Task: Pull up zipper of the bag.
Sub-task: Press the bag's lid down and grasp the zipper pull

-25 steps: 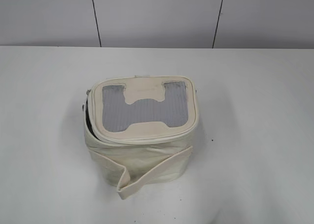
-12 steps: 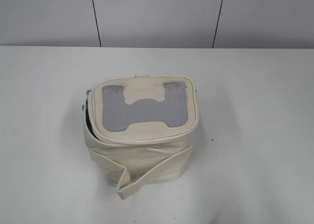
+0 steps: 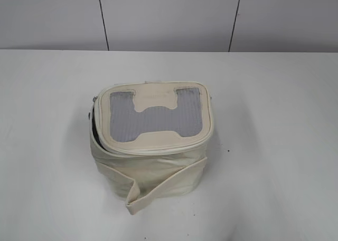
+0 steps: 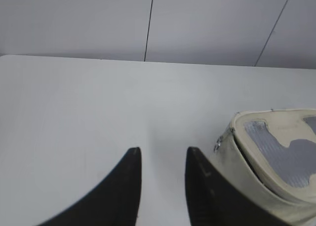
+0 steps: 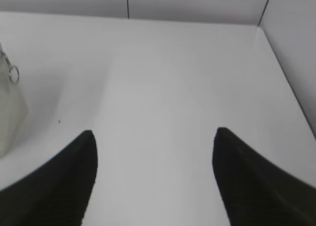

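The cream bag stands mid-table, its lid with grey mesh window facing up and a flat strap hanging across its front. The lid gapes at the left rim, where the zipper is undone. A silver pull shows at the left corner, and in the left wrist view. Another ringed pull hangs on the bag's right side. My left gripper is open and empty just left of the bag. My right gripper is wide open, empty, right of the bag. Neither arm shows in the exterior view.
The white table runs back to a pale panelled wall. In the right wrist view a side wall closes the table's right edge. A small dark speck lies right of the bag.
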Action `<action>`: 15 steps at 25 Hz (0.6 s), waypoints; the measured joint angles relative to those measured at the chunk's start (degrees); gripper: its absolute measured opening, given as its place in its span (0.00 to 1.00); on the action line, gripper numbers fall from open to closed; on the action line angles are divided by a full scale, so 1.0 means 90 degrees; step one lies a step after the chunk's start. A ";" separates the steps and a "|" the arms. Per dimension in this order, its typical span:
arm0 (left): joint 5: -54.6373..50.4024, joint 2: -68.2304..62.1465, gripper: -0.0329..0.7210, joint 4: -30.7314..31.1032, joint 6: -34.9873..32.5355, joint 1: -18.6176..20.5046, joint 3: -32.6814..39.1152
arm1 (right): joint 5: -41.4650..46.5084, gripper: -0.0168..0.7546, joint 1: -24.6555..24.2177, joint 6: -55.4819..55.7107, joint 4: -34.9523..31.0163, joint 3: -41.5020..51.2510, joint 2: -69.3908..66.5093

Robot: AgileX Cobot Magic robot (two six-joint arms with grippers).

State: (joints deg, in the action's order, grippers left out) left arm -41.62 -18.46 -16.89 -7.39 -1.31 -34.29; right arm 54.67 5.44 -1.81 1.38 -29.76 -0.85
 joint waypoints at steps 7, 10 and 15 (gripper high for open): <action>0.1227 -0.1587 0.37 -0.0692 -0.1194 0.0000 -0.0016 | -0.1368 0.76 0.0000 0.0000 -0.0153 -0.0039 -0.1411; 0.1426 -0.2241 0.39 -0.1145 -0.1815 0.0000 -0.0067 | -0.1896 0.76 0.0154 0.0000 -0.0254 -0.0039 -0.1996; 0.1689 -0.3364 0.45 -0.1734 -0.2732 0.0000 -0.0086 | -0.2636 0.76 0.0504 0.0000 -0.0282 -0.0190 -0.3036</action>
State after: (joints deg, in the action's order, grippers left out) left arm -26.42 -48.74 -32.50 -31.98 -1.31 -35.06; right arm 30.94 9.97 -1.81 -1.16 -31.47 -28.17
